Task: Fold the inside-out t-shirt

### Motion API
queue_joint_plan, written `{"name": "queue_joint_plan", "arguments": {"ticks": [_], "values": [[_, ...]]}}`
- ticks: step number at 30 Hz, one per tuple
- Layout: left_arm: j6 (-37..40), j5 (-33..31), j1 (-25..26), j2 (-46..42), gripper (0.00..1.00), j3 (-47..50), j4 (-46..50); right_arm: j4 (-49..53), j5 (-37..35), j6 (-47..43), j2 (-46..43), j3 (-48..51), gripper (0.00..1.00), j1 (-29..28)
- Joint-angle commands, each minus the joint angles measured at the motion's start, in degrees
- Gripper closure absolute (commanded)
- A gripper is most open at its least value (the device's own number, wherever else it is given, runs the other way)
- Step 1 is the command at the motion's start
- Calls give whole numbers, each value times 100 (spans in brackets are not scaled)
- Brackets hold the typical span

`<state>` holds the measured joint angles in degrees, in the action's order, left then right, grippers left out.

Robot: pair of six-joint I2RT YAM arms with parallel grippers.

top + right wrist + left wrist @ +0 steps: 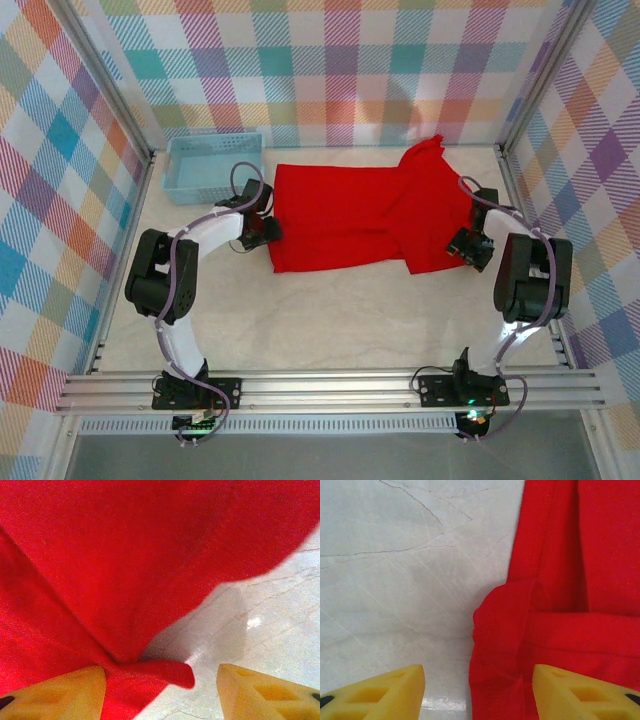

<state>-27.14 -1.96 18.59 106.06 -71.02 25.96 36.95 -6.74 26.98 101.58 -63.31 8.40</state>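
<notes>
Inside-out t-shirt (370, 215), bright red, lies spread; left end effector (479, 687) and right end effector (162, 690) apart

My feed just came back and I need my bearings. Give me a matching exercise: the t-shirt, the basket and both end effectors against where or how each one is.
Things:
1. t-shirt
2. basket
3. left end effector
4. right end effector

Places or states:
A. light blue, far left corner
B. open, at the cloth's near right corner
C. red, spread out in the middle
D. open, at the cloth's left edge

Pairs: 1-C, 2-A, 3-D, 4-B
</notes>
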Motion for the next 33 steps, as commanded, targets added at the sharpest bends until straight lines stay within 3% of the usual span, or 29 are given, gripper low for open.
{"name": "queue_joint_plan", "arguments": {"ticks": [1, 6, 8, 10, 20, 26, 30, 33], "values": [[77, 151, -29, 107, 42, 20, -86, -131, 159, 157, 73, 9, 44, 14], [90, 109, -29, 71, 41, 1, -19, -123, 64, 158, -36, 60, 70, 16], [111, 43, -23, 6, 41, 1, 28, -104, -1, 182, -178, 105, 86, 14], [127, 29, -22, -62, 41, 10, 97, -116, -113, 219, -495, 220, 93, 0], [333, -275, 268, 96, 39, -375, 543, -12, -135, 211, -1582, 560, 99, -80], [358, -759, 260, 580, 52, -898, 873, 72, -191, 211, -1897, 583, 100, -78], [360, -773, 260, 723, 62, -980, 938, 177, -297, 204, -2089, 564, 100, -68], [372, -702, 268, 705, 63, -912, 938, 244, -362, 219, -2293, 544, 100, -67]]}}
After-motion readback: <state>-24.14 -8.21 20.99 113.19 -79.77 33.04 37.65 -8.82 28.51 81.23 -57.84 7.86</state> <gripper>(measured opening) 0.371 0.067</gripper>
